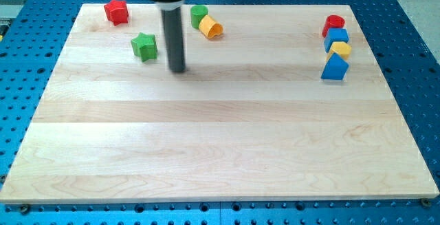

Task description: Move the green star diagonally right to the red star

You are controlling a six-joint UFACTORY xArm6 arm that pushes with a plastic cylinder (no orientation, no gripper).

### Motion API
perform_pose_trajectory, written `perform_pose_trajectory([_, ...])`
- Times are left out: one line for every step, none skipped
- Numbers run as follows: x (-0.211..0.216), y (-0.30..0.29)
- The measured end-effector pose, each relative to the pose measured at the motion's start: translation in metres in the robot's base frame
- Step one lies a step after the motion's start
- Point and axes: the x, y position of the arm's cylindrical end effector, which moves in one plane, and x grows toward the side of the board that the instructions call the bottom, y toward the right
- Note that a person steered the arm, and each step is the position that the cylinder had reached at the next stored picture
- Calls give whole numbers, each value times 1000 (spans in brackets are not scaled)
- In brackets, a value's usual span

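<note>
So the arm comes straight down from the view's top, dark rod upright. My tip (177, 69) sits on the pale wood table (220, 142), touching nothing, no jaws on this end effector. Green star (144, 46) is just left of it, red star (117, 11) further up-left.

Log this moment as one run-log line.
my tip: right of green star, apart | red star: upper left of green star | contact: none | step: push not begun
</note>
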Motion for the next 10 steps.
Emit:
perform_pose_trajectory([-13,-64])
perform_pose_trajectory([-50,-56])
perform_pose_trajectory([-62,23])
perform_pose_trajectory([-51,56])
perform_pose_trajectory([-21,5])
perform_pose_trajectory([-26,91])
perform_pose_trajectory([-45,68])
perform_pose_trajectory([-69,54])
perform_pose_trajectory([-82,84])
perform_pose_trajectory([-80,191])
